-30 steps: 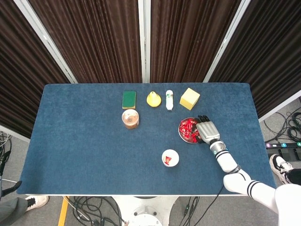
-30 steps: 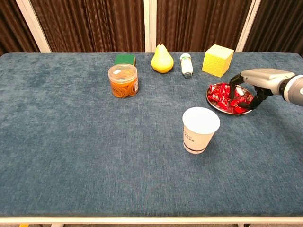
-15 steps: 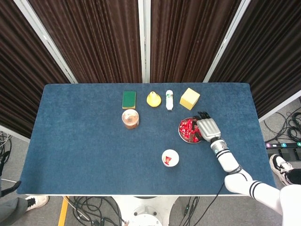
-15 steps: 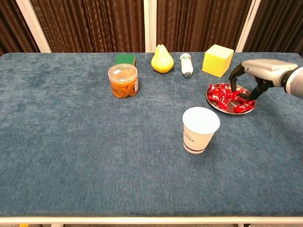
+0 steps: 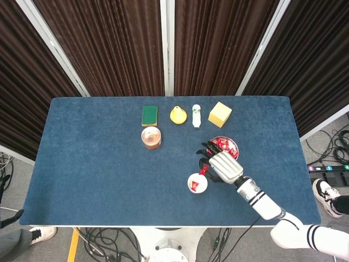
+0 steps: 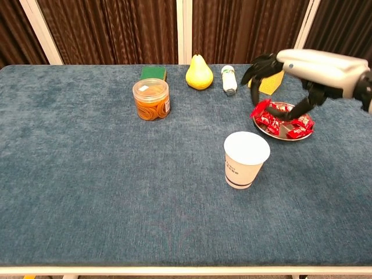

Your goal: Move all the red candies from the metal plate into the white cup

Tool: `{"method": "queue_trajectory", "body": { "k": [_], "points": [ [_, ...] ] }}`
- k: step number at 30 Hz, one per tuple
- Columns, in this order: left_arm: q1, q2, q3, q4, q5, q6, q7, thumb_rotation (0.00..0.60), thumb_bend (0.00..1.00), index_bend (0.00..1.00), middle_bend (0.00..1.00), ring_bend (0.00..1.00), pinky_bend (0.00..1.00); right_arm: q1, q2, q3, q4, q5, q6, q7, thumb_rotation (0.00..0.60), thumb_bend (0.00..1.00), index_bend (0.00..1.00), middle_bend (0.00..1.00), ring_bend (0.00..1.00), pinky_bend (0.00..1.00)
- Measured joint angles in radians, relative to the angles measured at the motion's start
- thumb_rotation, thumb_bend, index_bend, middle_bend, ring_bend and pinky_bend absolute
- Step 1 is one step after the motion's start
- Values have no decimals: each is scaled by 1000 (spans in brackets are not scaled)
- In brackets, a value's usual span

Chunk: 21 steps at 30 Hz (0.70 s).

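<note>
right hand point(image 6: 290, 70) pinching a candy point(image 6: 259, 108) between plate point(image 6: 283, 135) and cup point(image 6: 246, 158); jar point(image 6: 151, 99), pear point(image 6: 199, 72), bottle point(image 6: 229, 79), block point(image 6: 271, 84) behind.

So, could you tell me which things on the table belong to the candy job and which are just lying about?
Job:
- red candies
- metal plate
- white cup
- right hand, pinching a candy

Lying about:
- green sponge
- pear
- small bottle
- yellow block
- orange jar
</note>
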Motion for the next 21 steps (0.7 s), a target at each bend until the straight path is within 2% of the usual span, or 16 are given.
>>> {"method": "queue_trajectory", "body": {
  "k": [5,8,10,14,18,21],
  "points": [
    [5,-2,2,3,1,4,-5,600,70,176,110,84,147,9,-23,-23,-4,-14,-18,-18,600,402,580,182,0,0],
    [7,-3,3,6,-3,3,-9,600,69,176,110,84,147,15,-43,-27,8,-7,-32,-36,600,402,525,163,0,0],
    [7,-4,3,9,-3,3,-11,600,70,176,110,84,147,19,-53,-31,11,-4,-42,-48,600,363,463,149,0,0],
    [8,-6,2,14,-5,2,-15,600,70,176,110,84,147,21,-58,-35,9,1,-46,-66,600,191,394,140,0,0],
    [7,-8,1,19,-4,1,-19,600,69,176,110,84,147,16,-46,-29,2,10,-31,-68,600,157,336,132,0,0],
    [5,-8,0,21,-1,0,-19,600,70,176,110,84,147,7,-33,-14,-1,25,-7,-65,600,156,333,132,0,0]
  ]
}}
